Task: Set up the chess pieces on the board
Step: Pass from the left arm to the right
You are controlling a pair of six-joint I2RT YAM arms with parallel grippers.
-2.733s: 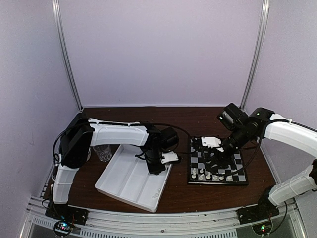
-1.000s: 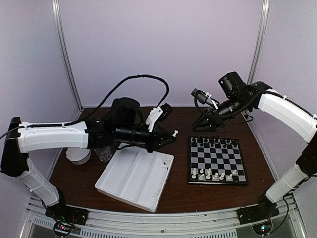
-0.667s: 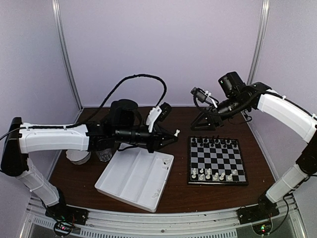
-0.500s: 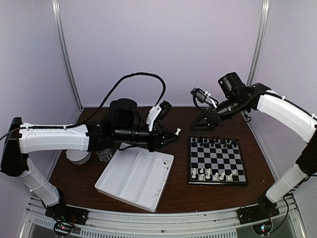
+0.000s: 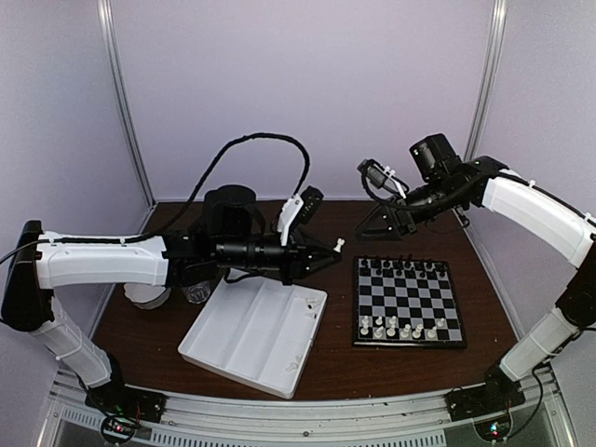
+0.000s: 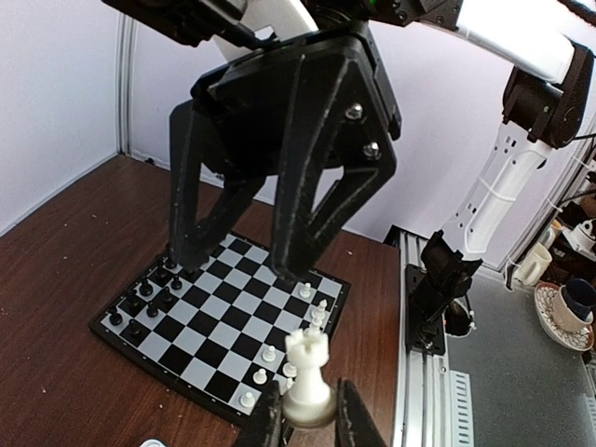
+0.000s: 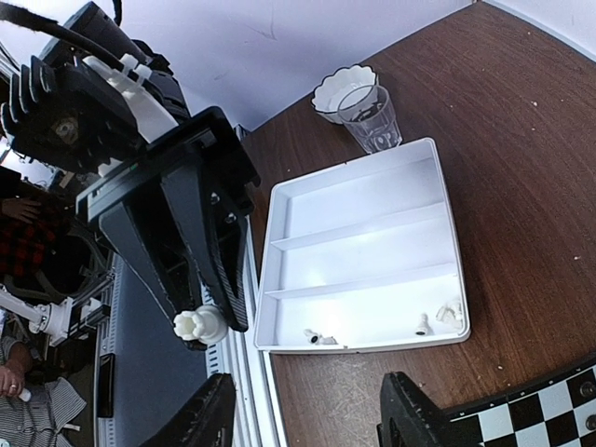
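Nothing readable in any of these shots

Went over the small black-and-grey checked chessboard (image 5: 410, 303) on the right, the white three-compartment plastic tray (image 5: 251, 340) left of it, and the white plastic arm shells (image 5: 102, 261) on both sides: no lettering, numbers, logos or stickers I can make out. The small black circuit boards with lit dots (image 5: 119, 426) at the near edge might have markings, but they're too tiny and blurry to read.
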